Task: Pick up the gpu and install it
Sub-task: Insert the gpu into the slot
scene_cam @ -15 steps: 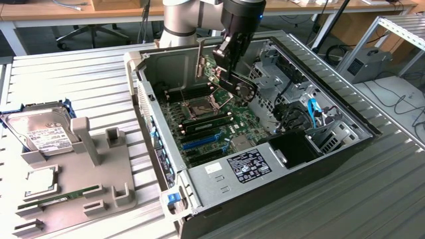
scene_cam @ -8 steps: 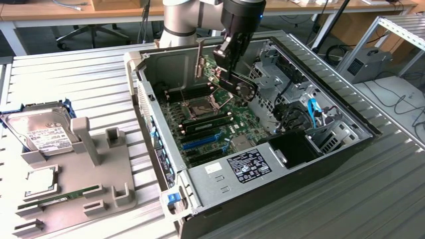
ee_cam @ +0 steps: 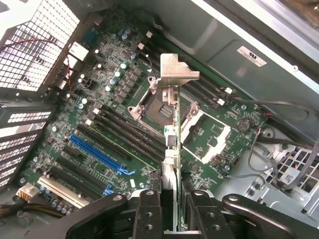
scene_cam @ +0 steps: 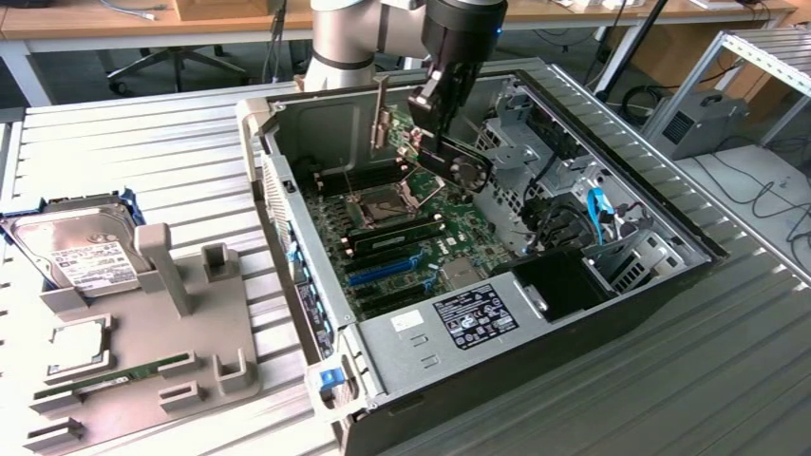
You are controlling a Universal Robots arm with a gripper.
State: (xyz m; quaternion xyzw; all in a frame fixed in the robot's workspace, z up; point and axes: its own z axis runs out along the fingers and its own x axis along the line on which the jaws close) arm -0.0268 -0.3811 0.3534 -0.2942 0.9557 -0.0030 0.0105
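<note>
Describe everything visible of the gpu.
The gpu is a flat dark card: green circuit board, black cooler with a round fan, and a silver metal bracket at one end. The pincer is clamped on its two faces, holding it in the air inside the open computer case, above the motherboard. In the wrist view it appears edge-on. It touches nothing but the pincer and sits in no slot.

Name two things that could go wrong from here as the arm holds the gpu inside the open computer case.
1. The gpu, clamped in the end effector, hangs over the CPU socket, not the blue slot; lowered here, it could strike the socket.
2. Its silver bracket juts ahead and might catch the case wall on the way.
</note>
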